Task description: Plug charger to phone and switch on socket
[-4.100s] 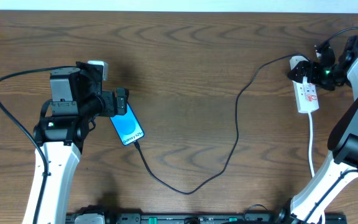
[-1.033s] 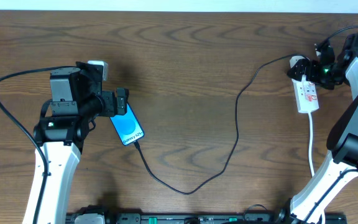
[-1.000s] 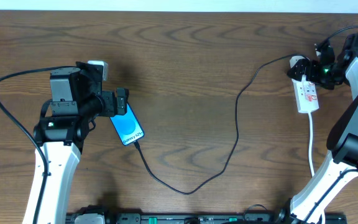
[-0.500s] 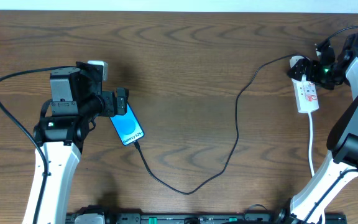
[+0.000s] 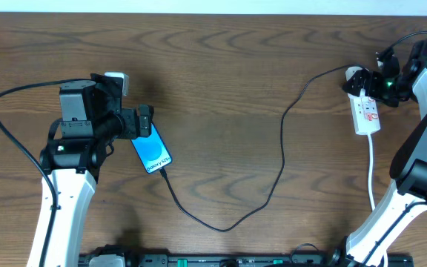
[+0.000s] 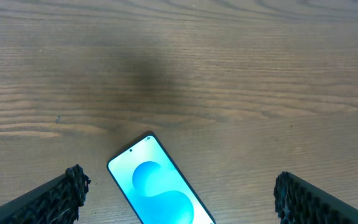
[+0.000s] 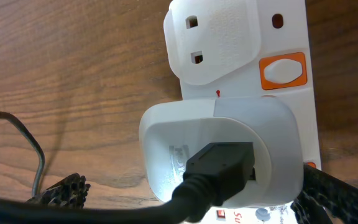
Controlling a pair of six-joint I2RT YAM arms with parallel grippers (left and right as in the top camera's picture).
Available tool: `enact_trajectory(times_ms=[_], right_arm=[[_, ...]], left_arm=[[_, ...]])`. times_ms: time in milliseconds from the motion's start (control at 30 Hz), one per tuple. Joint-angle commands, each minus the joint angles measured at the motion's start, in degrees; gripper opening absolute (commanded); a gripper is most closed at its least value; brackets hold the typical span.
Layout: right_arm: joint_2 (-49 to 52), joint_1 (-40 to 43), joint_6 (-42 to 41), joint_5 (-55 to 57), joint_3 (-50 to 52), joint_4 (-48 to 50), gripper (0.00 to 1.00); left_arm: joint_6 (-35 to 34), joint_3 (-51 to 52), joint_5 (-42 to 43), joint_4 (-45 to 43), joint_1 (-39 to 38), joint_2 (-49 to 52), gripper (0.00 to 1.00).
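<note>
Phone: one, lying below our wide-open, empty left gripper; one charger and one socket beneath our open, empty right gripper.

Overhead looks straight down on the whole table; wrist views sit close above phone and socket.

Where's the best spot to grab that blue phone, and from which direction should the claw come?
Probably by its two long edges, upper half, coming straight down from above. The phone lies flat, screen up and slanted, so only the thin sides offer a pinch, and the charger meets its lower end.
</note>
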State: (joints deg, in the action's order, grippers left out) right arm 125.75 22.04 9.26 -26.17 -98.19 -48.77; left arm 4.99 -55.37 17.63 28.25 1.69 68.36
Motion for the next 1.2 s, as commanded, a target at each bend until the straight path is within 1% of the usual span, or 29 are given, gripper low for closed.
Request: enact_trajectory(times_ms=[0, 500, 1000, 1167], right_arm=[[1.03, -2.25, -1.55, -8.92, 1.11, -1.62, 0.99], [1.03, -2.32, -1.99, -10.47, 4.66, 0.74, 0.99], [1.03, -4.26, -3.1, -10.54, 4.87, 0.83, 0.99], [1.01, -3.96, -4.68, -8.96, 4.87, 0.55, 0.99]], left_arm=[[1.2, -1.49, -0.59, 0.02, -0.17, -0.26, 0.98], [1.2, -1.49, -0.59, 0.02, -0.17, -0.26, 0.98], [1.2, -1.49, -0.59, 0.02, -0.17, -0.26, 0.98], [1.2, -1.49, -0.59, 0.02, -0.17, -0.26, 0.98]])
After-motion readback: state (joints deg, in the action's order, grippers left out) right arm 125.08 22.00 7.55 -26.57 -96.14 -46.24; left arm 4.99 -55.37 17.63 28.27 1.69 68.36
